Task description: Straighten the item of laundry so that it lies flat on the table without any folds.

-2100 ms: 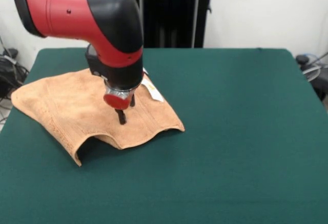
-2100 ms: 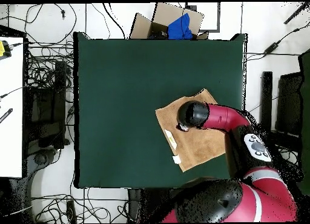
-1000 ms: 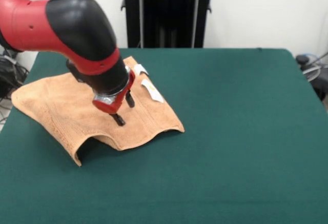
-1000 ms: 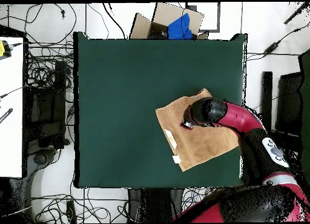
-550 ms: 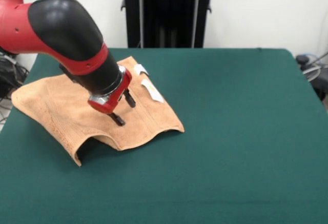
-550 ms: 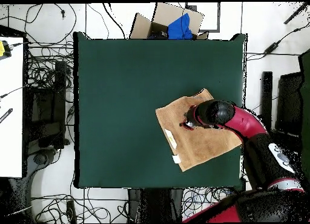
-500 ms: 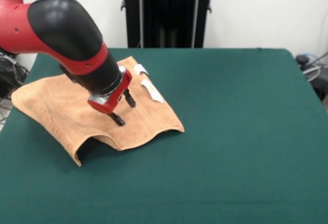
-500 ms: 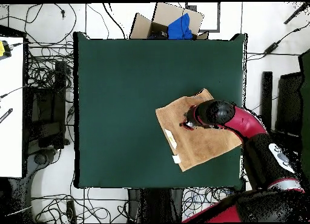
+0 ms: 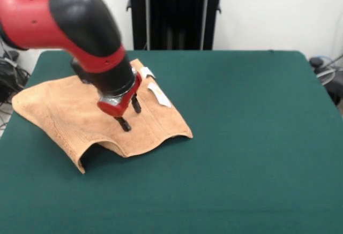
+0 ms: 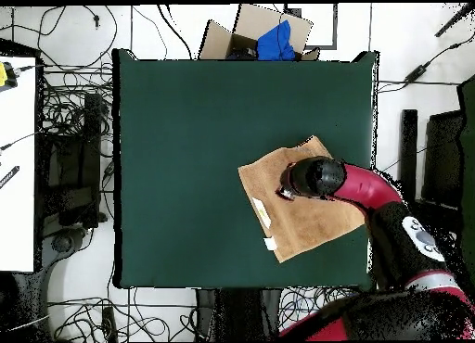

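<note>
The item of laundry [image 9: 64, 111] is an orange-tan towel spread on the left part of the green table [image 9: 241, 137]. Its front edge ripples and stands off the cloth in humps. Two white tags [image 9: 159, 95] show on its right edge. My gripper [image 9: 131, 114] hangs tilted over the towel's right half, open, with the lower fingertip [image 9: 125, 125] at or just above the fabric and nothing held. From overhead the towel [image 10: 278, 230] lies near the table's [image 10: 186, 126] right side, and the gripper [image 10: 285, 189] sits over the towel's upper middle, partly hidden by the arm.
A cardboard box holding something blue [image 10: 269, 38] stands beyond the table's far edge in the overhead view. Cables litter the floor around the table, and a white bench [image 10: 17, 163] runs along the left.
The arm has swung from upright to a lean and lately shifted slightly right, while the gripper stays over the same spot. The towel's shape is unchanged.
</note>
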Motion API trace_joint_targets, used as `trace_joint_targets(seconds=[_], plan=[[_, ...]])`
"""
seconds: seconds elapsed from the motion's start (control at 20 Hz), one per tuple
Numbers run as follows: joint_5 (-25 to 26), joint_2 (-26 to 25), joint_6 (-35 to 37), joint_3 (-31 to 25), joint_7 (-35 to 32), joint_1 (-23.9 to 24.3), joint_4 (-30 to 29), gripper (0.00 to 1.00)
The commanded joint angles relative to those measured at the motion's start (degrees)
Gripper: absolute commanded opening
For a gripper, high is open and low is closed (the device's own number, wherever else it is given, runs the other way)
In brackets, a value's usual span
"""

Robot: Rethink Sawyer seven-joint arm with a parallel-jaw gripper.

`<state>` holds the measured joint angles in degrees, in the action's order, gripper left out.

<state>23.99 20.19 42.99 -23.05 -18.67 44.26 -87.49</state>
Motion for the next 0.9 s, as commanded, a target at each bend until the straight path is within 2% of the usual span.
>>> trace_joint_targets(seconds=[0.05,0.3,0.35,0.5,0.65,0.9], plan=[[14.6,-7.1,-27.3,11.2,-21.2,-10.3,-3.3,1.0],[14.9,-2.3,-29.2,17.9,-27.3,-16.9,-4.4,1.0],[14.9,-0.7,-29.0,20.7,-29.9,-19.6,-4.5,1.0],[13.8,2.8,-29.4,21.8,-28.9,-20.8,-6.7,1.0],[12.3,4.7,-27.5,19.7,-24.7,-18.2,-8.2,1.0],[9.9,5.6,-18.1,15.4,-16.1,-14.5,-4.6,1.0]])
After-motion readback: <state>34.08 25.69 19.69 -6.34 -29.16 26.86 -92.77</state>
